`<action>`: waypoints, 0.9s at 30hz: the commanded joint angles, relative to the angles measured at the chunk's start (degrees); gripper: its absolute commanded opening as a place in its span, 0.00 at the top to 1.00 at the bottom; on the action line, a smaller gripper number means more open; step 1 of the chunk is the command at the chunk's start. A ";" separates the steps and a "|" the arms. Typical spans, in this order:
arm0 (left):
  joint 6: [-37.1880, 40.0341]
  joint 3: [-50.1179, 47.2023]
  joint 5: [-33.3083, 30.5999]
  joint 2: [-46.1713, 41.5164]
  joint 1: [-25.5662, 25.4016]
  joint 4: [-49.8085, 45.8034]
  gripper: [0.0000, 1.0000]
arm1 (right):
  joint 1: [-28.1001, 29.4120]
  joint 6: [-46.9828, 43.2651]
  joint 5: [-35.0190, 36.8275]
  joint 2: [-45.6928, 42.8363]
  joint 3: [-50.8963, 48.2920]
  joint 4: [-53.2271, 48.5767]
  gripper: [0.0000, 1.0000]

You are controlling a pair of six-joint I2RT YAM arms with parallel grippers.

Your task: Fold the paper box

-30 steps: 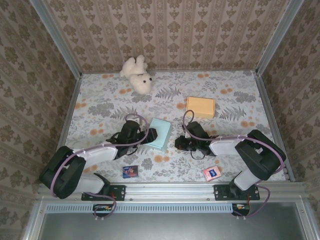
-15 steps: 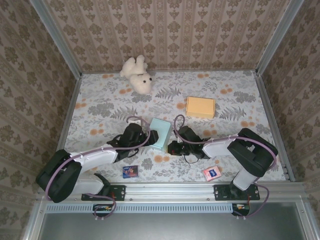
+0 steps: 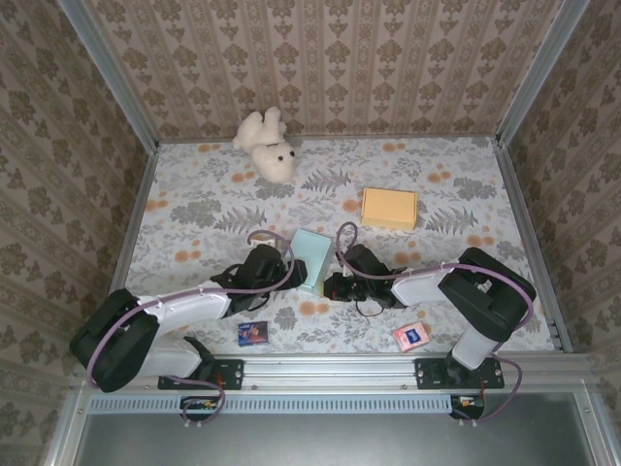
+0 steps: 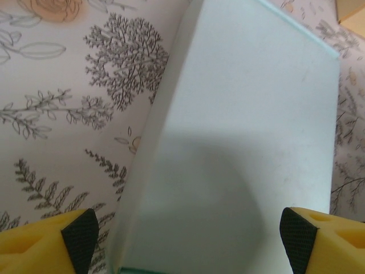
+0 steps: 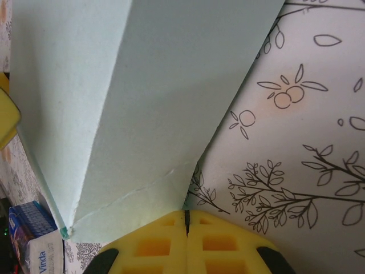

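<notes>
One orange flat box point(image 3: 389, 207) and a white teddy bear point(image 3: 267, 144) lie beyond the pale mint paper box point(image 3: 311, 258) on the worktop point(image 3: 194, 209), its long axis running near-to-far. The left pincer point(image 4: 188, 240) is spread astride it, and the right pincer point(image 5: 186, 220) is pressed together at its edge.

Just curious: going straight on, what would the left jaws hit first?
The blue box, right ahead of the open left gripper; how near is hard to tell.

White-and-black arms point(image 3: 184, 303), purple cables point(image 3: 275, 236), yellow pads point(image 5: 154, 246).
</notes>
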 commanded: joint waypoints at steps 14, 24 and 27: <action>-2.24 0.43 -1.81 1.86 -3.20 -0.73 0.13 | 0.60 0.83 1.50 1.72 -0.17 0.31 1.00; -2.79 1.04 -1.74 3.03 -4.91 -0.03 0.13 | 0.67 0.71 2.11 1.35 -0.43 0.30 1.00; -3.19 1.01 -1.71 3.16 -5.47 0.40 0.13 | 0.67 0.83 2.29 1.33 -0.60 0.69 1.00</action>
